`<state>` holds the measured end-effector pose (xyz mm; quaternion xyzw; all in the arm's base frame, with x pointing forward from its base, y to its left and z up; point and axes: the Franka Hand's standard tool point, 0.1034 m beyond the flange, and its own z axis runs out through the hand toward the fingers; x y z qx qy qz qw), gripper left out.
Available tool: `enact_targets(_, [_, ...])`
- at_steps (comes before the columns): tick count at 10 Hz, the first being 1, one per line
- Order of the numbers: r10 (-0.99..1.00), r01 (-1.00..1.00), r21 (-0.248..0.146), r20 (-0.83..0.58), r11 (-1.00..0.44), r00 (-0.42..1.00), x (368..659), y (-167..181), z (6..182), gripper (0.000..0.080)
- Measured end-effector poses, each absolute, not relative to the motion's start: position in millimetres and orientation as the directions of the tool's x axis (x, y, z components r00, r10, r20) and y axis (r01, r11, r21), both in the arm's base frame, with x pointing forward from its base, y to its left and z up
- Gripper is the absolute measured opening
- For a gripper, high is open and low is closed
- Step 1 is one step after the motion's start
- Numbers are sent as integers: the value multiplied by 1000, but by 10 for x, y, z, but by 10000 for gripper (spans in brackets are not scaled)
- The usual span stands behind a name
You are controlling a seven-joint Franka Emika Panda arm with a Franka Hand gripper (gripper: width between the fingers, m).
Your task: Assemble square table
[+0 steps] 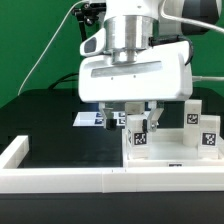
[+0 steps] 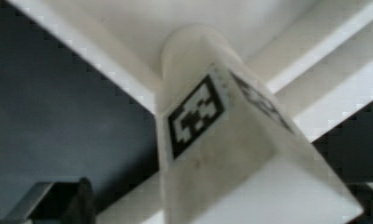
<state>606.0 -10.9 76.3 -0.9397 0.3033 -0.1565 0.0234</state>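
White plastic throughout: the square table's slab (image 1: 165,150) lies flat on the black table (image 1: 40,115), pushed against the long low border wall (image 1: 60,172), presumably so the wall braces it during assembly. Four blocky legs bearing tags stand upright on the slab, apparently seated at its corners: one (image 1: 139,130) directly beneath the arm, another behind that leg, two (image 1: 191,113) (image 1: 209,132) toward the exterior view's right. The gripper (image 1: 135,112) hangs over the first leg with jaws spread wide on either side, gripping nothing; the wrist view shows that leg (image 2: 227,140) free between the fingertips (image 2: 58,200). Behind lies the marker board (image 1: 88,119).
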Motion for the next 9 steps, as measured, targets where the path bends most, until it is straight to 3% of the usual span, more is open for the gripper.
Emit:
enact_targets(3, [-200,-204,-20,313,-979,928,6077,-156,808,649])
enact_targets(4, [-173,-179,-13,322,-984,931,6080,-167,816,649])
enact_targets(6, [-17,-34,47,316,-998,948,6085,-181,809,649])
enact_targets(9, [0,-17,49,319,-999,948,6096,-143,823,649])
